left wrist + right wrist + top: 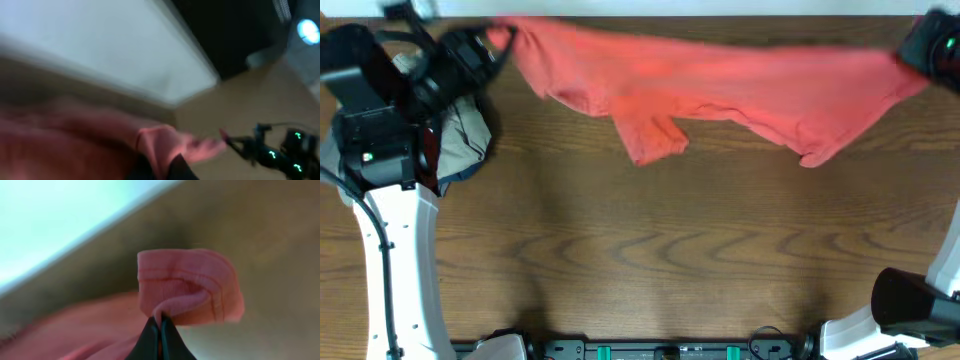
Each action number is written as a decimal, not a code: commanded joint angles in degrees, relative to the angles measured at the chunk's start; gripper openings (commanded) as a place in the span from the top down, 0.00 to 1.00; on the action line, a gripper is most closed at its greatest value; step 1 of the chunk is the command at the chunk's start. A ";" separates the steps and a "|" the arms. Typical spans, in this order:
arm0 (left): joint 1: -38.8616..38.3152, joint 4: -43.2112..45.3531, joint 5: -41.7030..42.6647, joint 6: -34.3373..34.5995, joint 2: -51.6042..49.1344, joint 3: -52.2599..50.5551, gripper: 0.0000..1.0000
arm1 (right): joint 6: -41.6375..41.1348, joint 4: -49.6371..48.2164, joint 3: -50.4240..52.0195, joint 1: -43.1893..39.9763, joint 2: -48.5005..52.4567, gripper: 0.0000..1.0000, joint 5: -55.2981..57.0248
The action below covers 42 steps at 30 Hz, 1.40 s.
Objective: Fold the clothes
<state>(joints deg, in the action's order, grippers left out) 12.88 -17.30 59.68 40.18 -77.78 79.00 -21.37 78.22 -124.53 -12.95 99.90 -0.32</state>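
Note:
A coral-red T-shirt (720, 85) hangs stretched across the far side of the table, its lower edge and a sleeve drooping toward the wood. My left gripper (492, 42) is shut on its left end; the left wrist view, blurred, shows red cloth (165, 145) pinched between the dark fingertips (182, 167). My right gripper (910, 55) is shut on the right end, where a hemmed fold (187, 287) bunches above the closed fingertips (150, 340). A khaki-grey garment (465, 135) lies at the left under the left arm.
The wooden table (650, 250) spreads in front of the shirt. A pale wall or board (100, 45) runs along the table's far edge. The right arm's base (910, 300) sits at the near right, the left arm's white link (400, 260) at the near left.

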 commanded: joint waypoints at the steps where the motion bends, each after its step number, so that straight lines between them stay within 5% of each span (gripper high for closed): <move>1: -0.24 -15.56 5.44 -12.92 -0.39 -0.02 0.94 | 2.32 3.98 4.90 -0.50 1.73 0.99 9.31; 6: -1.81 -41.35 -9.16 -28.06 -1.88 -0.17 0.94 | 2.34 4.94 14.73 -0.52 1.73 0.99 9.42; 13: -5.14 -48.78 -21.79 -32.87 -2.43 -2.25 0.94 | 2.34 6.05 22.38 -0.52 1.73 0.99 6.12; 18: -9.27 -50.71 -30.84 -32.85 -3.17 -4.13 0.94 | 2.36 6.25 26.64 -0.52 1.73 0.99 6.32; 25: -14.80 -49.68 -31.89 -32.37 -4.59 -12.31 0.94 | 2.34 5.81 33.81 -0.55 1.73 0.99 8.44; 33: -17.68 -29.33 -31.89 -26.69 -6.10 -18.78 0.94 | 2.12 0.59 35.95 -1.09 1.73 0.99 11.43; 35: -17.68 -20.83 -31.91 -22.77 -6.19 -18.78 0.83 | 2.12 -1.25 35.95 -1.07 1.73 0.99 11.41; 37: -17.70 -13.20 -31.91 -18.47 -6.69 -18.78 0.49 | 2.12 -2.51 35.95 -1.01 1.73 0.99 11.10; 39: -17.68 -10.05 -31.89 -15.21 -7.63 -18.78 0.38 | 2.14 -2.73 35.95 -1.01 1.73 0.99 10.78; 42: -17.68 -12.55 -31.89 -14.62 -8.68 -18.78 0.36 | 2.14 -2.54 36.00 -1.01 1.73 0.99 10.78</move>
<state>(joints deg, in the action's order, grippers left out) -4.78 -28.40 28.12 21.67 -84.79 59.77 -19.88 75.61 -88.62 -13.74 101.82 9.37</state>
